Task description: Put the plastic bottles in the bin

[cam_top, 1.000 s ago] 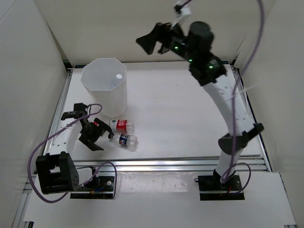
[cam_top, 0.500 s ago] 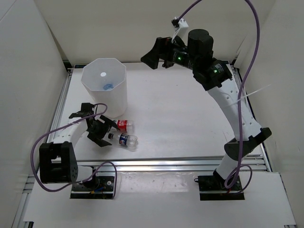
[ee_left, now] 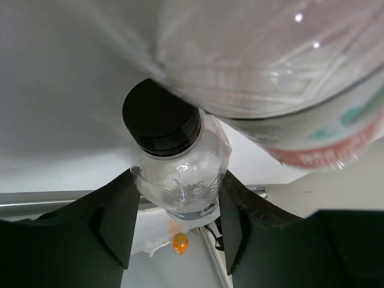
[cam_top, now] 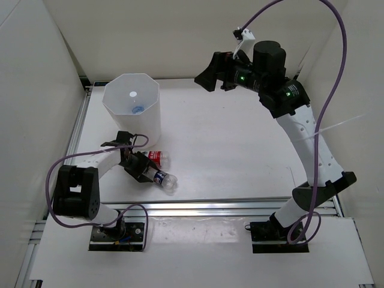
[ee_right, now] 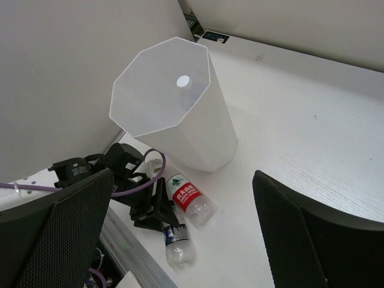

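My left gripper [cam_top: 140,168] is low on the table and shut on the shoulder of a clear bottle with a black cap [ee_left: 162,119] and a dark blue label [cam_top: 159,177], which lies on its side. Its two fingers [ee_left: 115,221] press the bottle from both sides. A red-labelled bottle [cam_top: 154,158] lies right beside it, touching the foot of the bin [cam_top: 146,129]. Inside the bin show a white cap [cam_top: 131,93] and a blue patch [cam_top: 137,109]. My right gripper [cam_top: 213,77] hangs open and empty, high at the back to the right of the bin.
Metal rails [cam_top: 240,206] run along the table's near edge, close to the held bottle. White walls [cam_top: 36,90] close in the left, back and right sides. The right wrist view looks down on the bin [ee_right: 198,129], both lying bottles and the left gripper [ee_right: 151,207].
My left gripper slid right onto the black-capped bottle and shut on it. My right arm swung right, further from the bin. The white cap in the bin shifted and a blue patch appeared.
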`<action>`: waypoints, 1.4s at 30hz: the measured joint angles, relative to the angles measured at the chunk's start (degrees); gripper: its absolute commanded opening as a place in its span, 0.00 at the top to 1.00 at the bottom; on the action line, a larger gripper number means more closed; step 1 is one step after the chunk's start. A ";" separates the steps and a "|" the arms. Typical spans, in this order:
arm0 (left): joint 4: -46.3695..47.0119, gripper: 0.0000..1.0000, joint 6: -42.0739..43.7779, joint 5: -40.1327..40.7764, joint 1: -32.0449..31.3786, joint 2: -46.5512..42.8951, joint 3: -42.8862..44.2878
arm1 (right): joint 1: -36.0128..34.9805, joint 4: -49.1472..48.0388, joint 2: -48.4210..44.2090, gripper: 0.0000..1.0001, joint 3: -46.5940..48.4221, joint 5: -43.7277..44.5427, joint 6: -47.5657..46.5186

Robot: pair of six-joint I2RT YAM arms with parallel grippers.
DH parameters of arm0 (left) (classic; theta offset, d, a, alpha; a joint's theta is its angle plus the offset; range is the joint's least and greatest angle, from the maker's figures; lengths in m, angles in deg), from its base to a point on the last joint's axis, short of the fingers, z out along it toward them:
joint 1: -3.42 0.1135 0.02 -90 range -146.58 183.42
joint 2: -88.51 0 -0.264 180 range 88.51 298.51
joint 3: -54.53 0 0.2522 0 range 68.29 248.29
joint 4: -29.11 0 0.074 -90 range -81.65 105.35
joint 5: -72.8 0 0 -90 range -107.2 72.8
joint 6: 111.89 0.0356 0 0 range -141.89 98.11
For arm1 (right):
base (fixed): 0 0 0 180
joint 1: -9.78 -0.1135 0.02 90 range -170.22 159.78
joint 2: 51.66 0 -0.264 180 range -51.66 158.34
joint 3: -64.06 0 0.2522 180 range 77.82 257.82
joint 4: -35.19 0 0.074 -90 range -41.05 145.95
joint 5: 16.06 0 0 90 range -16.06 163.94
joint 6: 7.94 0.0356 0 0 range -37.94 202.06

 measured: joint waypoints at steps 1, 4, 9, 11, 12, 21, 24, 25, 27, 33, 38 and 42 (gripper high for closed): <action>0.39 0.77 0.02 -0.74 -0.02 -0.17 -0.48 | 0.24 0.00 -0.52 0.00 -0.68 -0.07 -0.13; -1.86 0.82 0.72 -0.66 -0.24 -1.84 -1.18 | 1.53 0.15 -1.88 0.00 -2.89 -0.33 -0.26; -15.45 0.82 2.80 2.86 0.50 -8.24 3.04 | 3.56 0.92 -2.73 0.00 -6.80 -1.22 -0.07; -22.58 0.83 3.80 4.26 2.40 -11.47 10.23 | 3.82 1.27 -2.73 0.00 -8.00 -1.38 0.09; -25.07 0.83 4.35 4.94 3.54 -12.94 14.82 | 3.82 1.51 -2.73 0.00 -8.26 -1.51 0.20; -34.05 0.85 8.37 12.26 5.81 -11.89 60.83 | 4.09 1.66 -2.84 0.00 -8.31 -3.04 1.18; -34.86 0.84 9.29 15.19 6.03 -5.20 74.62 | 4.22 1.68 -2.84 0.00 -8.31 -3.54 1.38; -34.97 0.82 9.68 16.26 6.27 -2.62 78.68 | 4.31 1.73 -2.84 0.00 -8.31 -3.78 1.42; -34.77 0.80 10.29 17.88 7.32 2.43 84.56 | 4.52 1.75 -2.84 0.00 -8.26 -4.24 1.42; -35.41 0.00 12.07 24.09 9.92 13.29 86.29 | 5.05 2.19 -2.95 0.00 -8.15 -4.52 1.36; -36.15 0.00 13.09 25.90 10.69 12.68 82.44 | 5.88 2.80 -5.66 0.00 -10.23 -3.93 0.96; -34.12 0.00 13.57 26.51 11.28 -1.57 65.66 | 6.21 4.37 -7.91 0.00 -11.17 -3.72 0.76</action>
